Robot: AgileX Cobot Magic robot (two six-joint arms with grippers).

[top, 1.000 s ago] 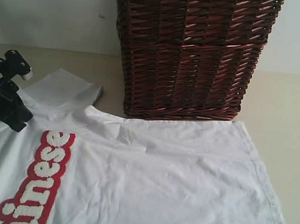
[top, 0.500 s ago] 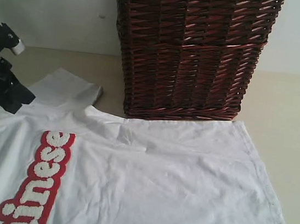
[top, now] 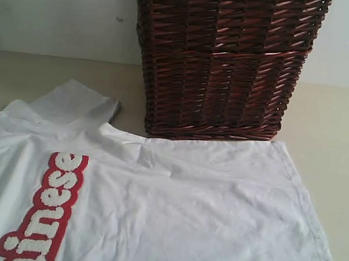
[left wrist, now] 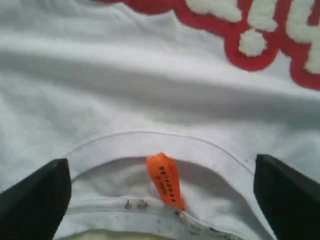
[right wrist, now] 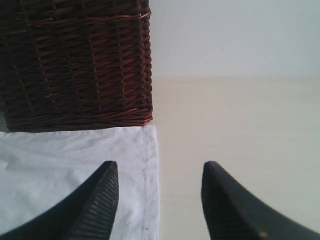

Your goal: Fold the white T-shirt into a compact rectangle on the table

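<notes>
The white T-shirt point(top: 204, 199) lies spread flat on the table point(top: 342, 127), its red-outlined fluffy letters point(top: 55, 205) at the left. Neither gripper shows in the exterior view. In the left wrist view my left gripper point(left wrist: 160, 161) hangs open and wide over the neck collar, the orange neck tag point(left wrist: 165, 180) between the dark fingertips point(left wrist: 40, 195), and the letters point(left wrist: 250, 25) lie beyond. My right gripper point(right wrist: 159, 164) is open above the shirt's side edge point(right wrist: 145, 165), one fingertip over the cloth and the other over bare table point(right wrist: 240, 115). Nothing is held.
A tall dark brown wicker basket point(top: 222, 59) stands on the table right behind the shirt, touching or nearly touching its back edge point(right wrist: 75, 60). A pale wall rises behind it. Bare table shows to the right of the shirt.
The left gripper, which sat at the shirt's left shoulder a second ago, rose and went out of the exterior view. The shoulder now lies uncovered and flat.
</notes>
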